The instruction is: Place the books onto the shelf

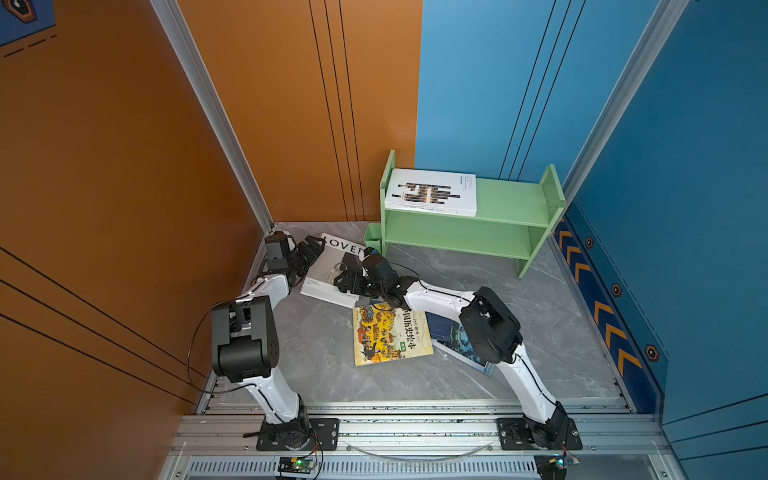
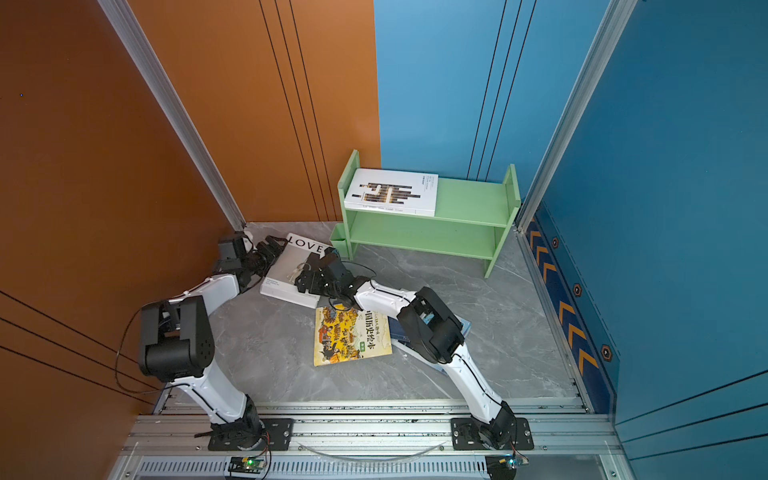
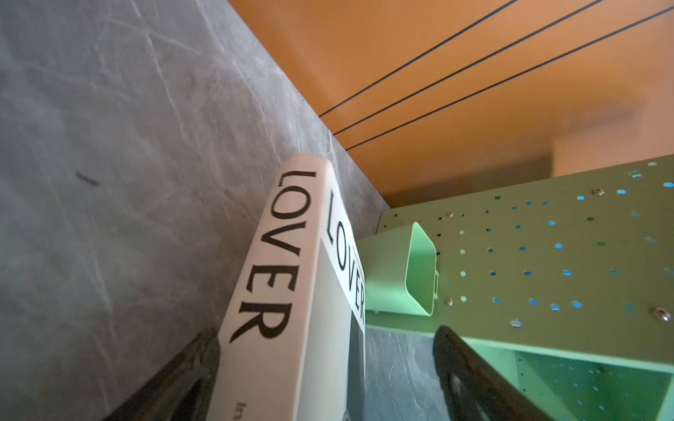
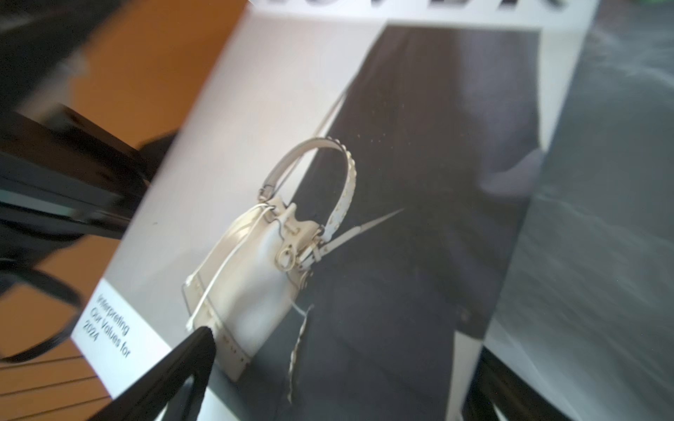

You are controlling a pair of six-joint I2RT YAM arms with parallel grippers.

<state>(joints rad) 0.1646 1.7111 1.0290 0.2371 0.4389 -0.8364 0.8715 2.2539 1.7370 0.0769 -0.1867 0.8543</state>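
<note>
Briefly: the LOVER book [image 1: 324,272] lay on the bench [image 1: 478,291] near its rear left corner, its title end just beside the green cup [image 1: 372,237] of the shelf [image 1: 505,208]. Its long axis ran front to rear, slightly skewed.

The left arm [image 1: 270,291], folded low, met the book from its left side. In the left wrist view the lettered spine [image 3: 270,291] ran between two wide-set fingers [image 3: 474,382], one toward the bench and one toward the cover. The left jaws thus bracketed the spine edge unclosed; contact could not be told.

The right arm [image 1: 440,297] reached across the middle. The right jaws hung wide over the cover [image 4: 364,182], one fingertip [image 4: 197,350] close above the pictured handbag.

The left jaws were judged nearer to a grip, with the shelf lying right and rearward of the book. One white book [image 1: 432,191] already lay on the top tier. A yellow book [image 1: 390,336] and a teal book [image 1: 455,343] lay on the bench, nearer the front.
</note>
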